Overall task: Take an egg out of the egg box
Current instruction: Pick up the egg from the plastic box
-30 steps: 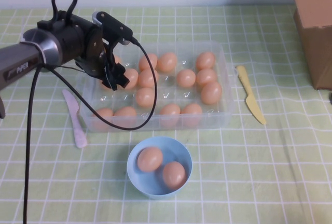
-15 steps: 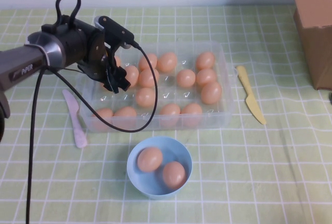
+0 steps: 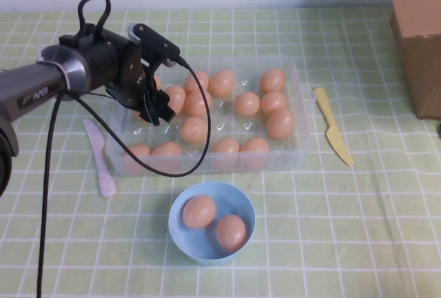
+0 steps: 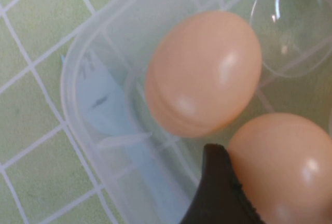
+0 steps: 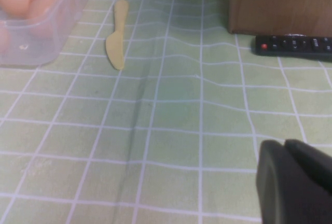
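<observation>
Checked cloth (image 3: 344,229); left end effector (image 3: 155,108) over smooth eggs (image 3: 248,103).

The left hand (image 3: 153,105) hides the egg box's (image 3: 296,105) corner cells beneath it, and its fingers are open. The right hand (image 5: 295,182) is cut off by the frame edge, as is the cardboard box (image 3: 417,29) well away from it.
</observation>
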Controlling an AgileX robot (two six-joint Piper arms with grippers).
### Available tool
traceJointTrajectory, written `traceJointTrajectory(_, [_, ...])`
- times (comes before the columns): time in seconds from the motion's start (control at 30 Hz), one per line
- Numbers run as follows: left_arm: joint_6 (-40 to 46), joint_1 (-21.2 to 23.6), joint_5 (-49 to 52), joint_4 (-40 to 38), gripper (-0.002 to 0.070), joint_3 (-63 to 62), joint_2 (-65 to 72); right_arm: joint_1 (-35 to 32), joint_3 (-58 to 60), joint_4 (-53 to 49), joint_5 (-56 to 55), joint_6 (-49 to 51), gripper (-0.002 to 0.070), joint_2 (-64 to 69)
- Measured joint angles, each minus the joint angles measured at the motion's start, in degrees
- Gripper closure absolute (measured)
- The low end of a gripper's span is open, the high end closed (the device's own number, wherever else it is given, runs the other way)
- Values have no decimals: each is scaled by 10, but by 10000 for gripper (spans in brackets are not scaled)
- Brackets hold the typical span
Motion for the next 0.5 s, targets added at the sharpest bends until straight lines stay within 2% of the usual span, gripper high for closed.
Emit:
traceJointTrajectory(0.1, [0,0,-1,0,270,-1,2,0,0,0,0,0,694,0])
traceJointTrajectory(0.23, [0,0,-2,0,312,-1,2,0,0,0,0,0,694,0])
traceJointTrajectory(0.5, [0,0,1,0,313,-1,1,0,0,0,0,0,694,0])
